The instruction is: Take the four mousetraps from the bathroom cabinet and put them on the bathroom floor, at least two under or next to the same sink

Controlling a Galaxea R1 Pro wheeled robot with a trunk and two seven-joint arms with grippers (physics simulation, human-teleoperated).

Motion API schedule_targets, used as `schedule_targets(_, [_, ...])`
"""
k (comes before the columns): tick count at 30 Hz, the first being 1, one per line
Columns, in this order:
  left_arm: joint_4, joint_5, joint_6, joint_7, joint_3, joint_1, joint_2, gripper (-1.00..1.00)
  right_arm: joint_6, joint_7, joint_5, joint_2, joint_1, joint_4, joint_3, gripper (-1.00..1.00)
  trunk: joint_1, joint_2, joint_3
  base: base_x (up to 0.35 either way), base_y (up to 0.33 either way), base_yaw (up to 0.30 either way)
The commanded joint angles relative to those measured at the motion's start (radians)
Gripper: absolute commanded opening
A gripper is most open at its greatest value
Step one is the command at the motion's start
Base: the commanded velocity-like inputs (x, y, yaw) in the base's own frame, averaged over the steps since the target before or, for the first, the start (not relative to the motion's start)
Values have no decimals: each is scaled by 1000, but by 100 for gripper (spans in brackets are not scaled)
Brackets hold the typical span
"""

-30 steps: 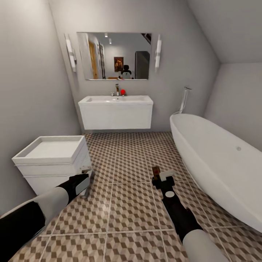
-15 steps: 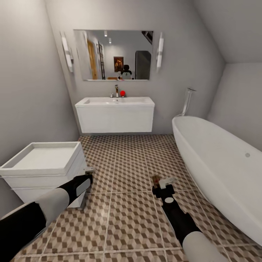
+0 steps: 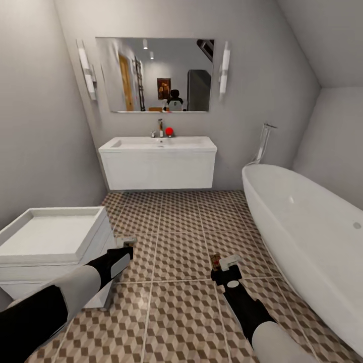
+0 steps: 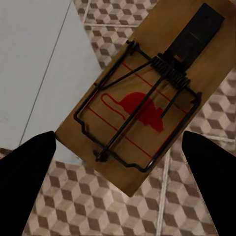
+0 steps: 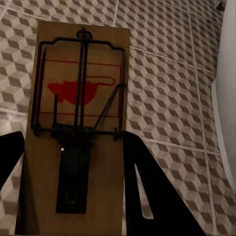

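A brown wooden mousetrap (image 4: 142, 98) with a black wire bar and a red mouse print sits between the dark fingers (image 4: 27, 172) of my left gripper (image 3: 126, 243), which is shut on it beside the white drawer unit. My right gripper (image 3: 222, 262) is shut on a second mousetrap (image 5: 78, 128), whose brown edge (image 3: 216, 259) shows above the cube-patterned bathroom floor (image 3: 181, 242). Both traps hang in the air over the tiles. The white wall-hung sink (image 3: 159, 146) with its chrome tap is straight ahead at the far wall. The cabinet is in view.
A white bathtub (image 3: 312, 232) runs along the right side. A small white drawer unit (image 3: 50, 242) stands close at the left, near my left arm. A mirror (image 3: 156, 75) hangs over the sink, and a red object (image 3: 170, 131) sits by the tap. Open tiles lie between me and the sink.
The whole view has shifted as I roll forward: the sink, tub and drawer unit have drawn nearer. Both grippers keep their traps and their pose.
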Motion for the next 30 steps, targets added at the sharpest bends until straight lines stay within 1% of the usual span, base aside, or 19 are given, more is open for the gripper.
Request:
schedule_targets(1, [-4, 3, 6, 8, -7, -1, 2, -100, 9, -6, 7, -1, 0, -1, 4, -100, 1, 0, -1, 338, 0, 0])
schedule_targets(22, [-3, 3, 5, 8, -8, 0, 3, -100, 9, -6, 7, -3, -1, 2, 5, -100, 1, 0, -1, 338, 0, 0])
schedule_targets(24, [2, 3, 4, 8, -8, 0, 18, -100, 9, -7, 8, -2, -1, 32, 5, -100, 1, 0, -1, 338, 0, 0])
schedule_targets(26, [39, 3, 3, 7, -9, 9, 43, -100, 8, -7, 7, -3, -5, 61, 5, -100, 1, 0, -1, 338, 0, 0])
schedule_targets(27, [49, 3, 2, 7, -9, 15, 46, -100, 8, -7, 7, -3, -7, 66, 4, -100, 1, 0, -1, 338, 0, 0])
schedule_targets(28, [68, 2, -1, 7, -9, 34, 51, -100, 8, -7, 6, -3, -14, 76, 4, -100, 1, 0, -1, 338, 0, 0])
schedule_targets(30, [93, 1, -27, 7, -10, 78, 65, -100, 7, -8, 6, -2, -32, 108, 4, -100, 1, 0, -1, 338, 0, 0])
